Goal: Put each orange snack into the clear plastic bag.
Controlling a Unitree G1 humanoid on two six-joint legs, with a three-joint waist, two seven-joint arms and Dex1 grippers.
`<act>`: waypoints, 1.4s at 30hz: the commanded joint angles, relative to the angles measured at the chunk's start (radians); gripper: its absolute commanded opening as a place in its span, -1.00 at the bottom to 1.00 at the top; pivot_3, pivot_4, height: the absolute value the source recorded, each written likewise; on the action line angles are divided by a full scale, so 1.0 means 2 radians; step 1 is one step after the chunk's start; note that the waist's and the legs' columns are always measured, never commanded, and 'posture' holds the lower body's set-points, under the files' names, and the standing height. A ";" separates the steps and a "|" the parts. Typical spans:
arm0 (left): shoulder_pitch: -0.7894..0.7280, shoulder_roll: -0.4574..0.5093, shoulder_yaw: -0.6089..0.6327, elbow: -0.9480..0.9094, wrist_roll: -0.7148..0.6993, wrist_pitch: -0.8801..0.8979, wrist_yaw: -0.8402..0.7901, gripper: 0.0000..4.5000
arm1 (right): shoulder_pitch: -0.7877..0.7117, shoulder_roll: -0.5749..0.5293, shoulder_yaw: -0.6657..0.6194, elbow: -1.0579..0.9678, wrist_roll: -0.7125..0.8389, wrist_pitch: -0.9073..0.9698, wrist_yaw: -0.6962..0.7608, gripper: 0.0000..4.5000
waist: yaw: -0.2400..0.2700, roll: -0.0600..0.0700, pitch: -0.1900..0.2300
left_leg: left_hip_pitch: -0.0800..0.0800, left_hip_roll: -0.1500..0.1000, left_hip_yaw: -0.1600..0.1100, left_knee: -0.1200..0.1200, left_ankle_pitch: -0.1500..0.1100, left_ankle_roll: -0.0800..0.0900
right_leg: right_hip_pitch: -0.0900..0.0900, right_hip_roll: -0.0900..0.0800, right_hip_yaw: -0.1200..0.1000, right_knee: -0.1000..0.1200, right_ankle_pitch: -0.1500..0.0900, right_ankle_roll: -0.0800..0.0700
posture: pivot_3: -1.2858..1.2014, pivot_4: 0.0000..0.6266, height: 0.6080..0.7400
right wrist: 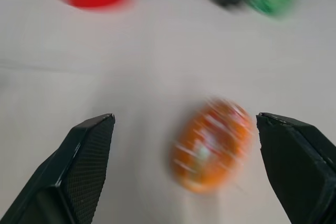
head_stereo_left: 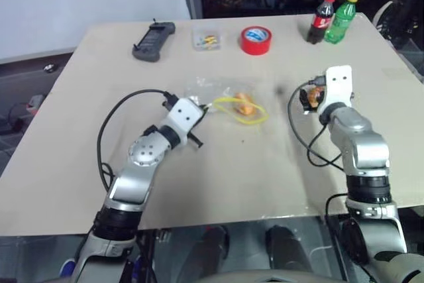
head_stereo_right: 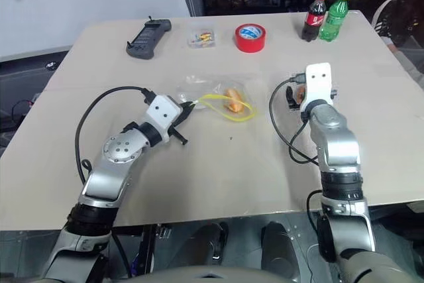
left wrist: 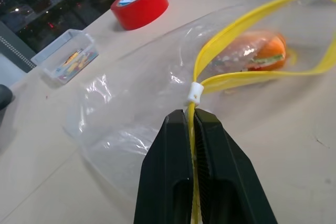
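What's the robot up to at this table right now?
It is bagging orange snacks. The left gripper is shut on the yellow seal strip of the clear plastic bag, which already holds one orange snack. The right gripper is open, with the second orange snack on the table between its fingers.

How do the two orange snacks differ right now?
The bagged snack lies inside the clear plastic bag; the loose snack sits on the bare table. The left gripper is shut on the bag's yellow seal beside the bagged snack, while the loose snack lies untouched between the open right gripper's fingers. Both are oval, orange and similar in size.
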State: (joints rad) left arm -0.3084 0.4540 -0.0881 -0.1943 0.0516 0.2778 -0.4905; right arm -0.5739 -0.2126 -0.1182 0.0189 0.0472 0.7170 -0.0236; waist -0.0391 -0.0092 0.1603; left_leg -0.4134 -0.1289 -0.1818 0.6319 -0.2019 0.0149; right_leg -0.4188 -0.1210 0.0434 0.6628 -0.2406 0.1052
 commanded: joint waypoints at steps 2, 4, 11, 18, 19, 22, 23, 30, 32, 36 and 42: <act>-0.017 0.000 0.002 -0.004 0.004 -0.001 0.004 -1.00 | -0.038 0.029 -0.013 0.097 -0.026 -0.086 -0.072 0.96 | -0.002 0.000 0.000 | 0.000 0.000 0.001 0.000 0.000 0.000 | 0.000 0.000 0.000 0.000 0.000 0.000 | 0.03 -0.52 1.00; -0.020 0.001 0.003 -0.005 0.005 0.002 0.004 -1.00 | -0.050 0.033 -0.019 0.140 -0.027 -0.116 -0.082 0.96 | -0.001 0.000 0.000 | 0.000 0.000 0.001 0.000 0.000 0.000 | 0.000 0.000 0.001 0.000 0.000 0.000 | 0.03 -0.52 1.00; -0.014 0.002 0.006 -0.017 0.002 0.012 0.004 -1.00 | -0.074 0.028 -0.031 0.220 -0.020 -0.196 -0.089 0.41 | -0.002 0.000 0.000 | 0.000 0.000 0.001 0.000 0.000 0.000 | 0.000 0.000 0.000 0.000 0.000 0.000 | 0.03 -0.52 1.00; -0.008 0.002 0.009 -0.025 0.001 0.021 0.005 -1.00 | -0.009 0.002 0.014 0.080 0.016 -0.161 0.041 -0.27 | -0.002 0.000 0.000 | 0.000 0.000 0.000 0.000 0.000 0.000 | 0.000 0.000 0.000 0.000 0.000 0.000 | 0.03 -0.52 1.00; -0.008 0.002 0.010 -0.027 0.001 0.021 0.006 -1.00 | 0.018 -0.010 0.028 0.015 0.053 -0.127 0.094 -0.27 | -0.002 0.000 0.000 | 0.000 0.000 0.000 0.000 0.000 0.000 | 0.000 0.000 0.000 0.000 0.000 0.000 | 0.03 -0.52 1.00; -0.006 0.002 0.009 -0.031 0.000 0.023 0.006 -1.00 | 0.085 -0.043 0.043 -0.163 0.186 -0.002 0.196 -0.27 | 0.000 0.000 0.000 | -0.001 0.000 0.000 0.000 0.000 0.001 | 0.000 0.000 0.000 -0.001 0.000 0.000 | 0.03 -0.52 1.00; -0.006 0.002 0.009 -0.033 0.000 0.024 0.006 -1.00 | 0.096 -0.052 0.047 -0.197 0.210 0.023 0.209 -0.27 | -0.001 0.000 0.000 | -0.001 0.000 -0.001 0.000 -0.001 0.002 | 0.000 0.000 0.000 -0.001 0.000 0.000 | 0.03 -0.52 1.00; -0.003 0.016 0.009 -0.053 -0.003 0.019 -0.010 -1.00 | 0.088 -0.036 0.099 -0.234 0.246 0.102 0.200 -0.27 | 0.000 0.001 0.000 | 0.001 0.001 -0.001 0.000 -0.001 0.002 | 0.002 0.001 -0.001 -0.001 0.000 0.000 | 0.03 -0.52 1.00; 0.000 0.022 0.011 -0.063 -0.009 0.009 -0.020 -1.00 | 0.071 -0.020 0.121 -0.206 0.228 0.098 0.190 -0.27 | -0.001 0.001 0.000 | 0.002 0.001 0.000 0.000 -0.001 0.002 | 0.002 0.001 0.000 -0.001 0.000 0.000 | 0.03 -0.52 1.00; 0.016 0.032 0.013 -0.089 -0.027 -0.014 -0.045 -1.00 | 0.043 0.002 0.143 -0.149 0.201 0.078 0.186 -0.27 | 0.001 0.001 0.000 | 0.001 0.001 0.000 0.000 -0.001 0.002 | 0.002 0.000 0.000 -0.001 0.000 0.000 | 0.03 -0.52 1.00; 0.066 0.064 0.005 -0.104 -0.025 -0.066 -0.080 -1.00 | -0.001 0.029 0.145 -0.080 0.187 0.046 0.205 -0.27 | -0.001 0.001 0.000 | 0.000 0.001 0.000 0.000 -0.001 0.002 | 0.000 0.000 0.000 -0.001 0.000 0.000 | 0.03 -0.52 1.00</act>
State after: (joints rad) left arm -0.1903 0.5661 -0.0867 -0.3649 0.0002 0.1914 -0.6349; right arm -0.5385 -0.1655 0.1789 -0.1360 0.4176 0.8455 0.3659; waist -0.0409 -0.0077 0.1612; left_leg -0.4129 -0.1277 -0.1824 0.6315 -0.2045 0.0191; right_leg -0.4181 -0.1202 0.0429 0.6614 -0.2404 0.1051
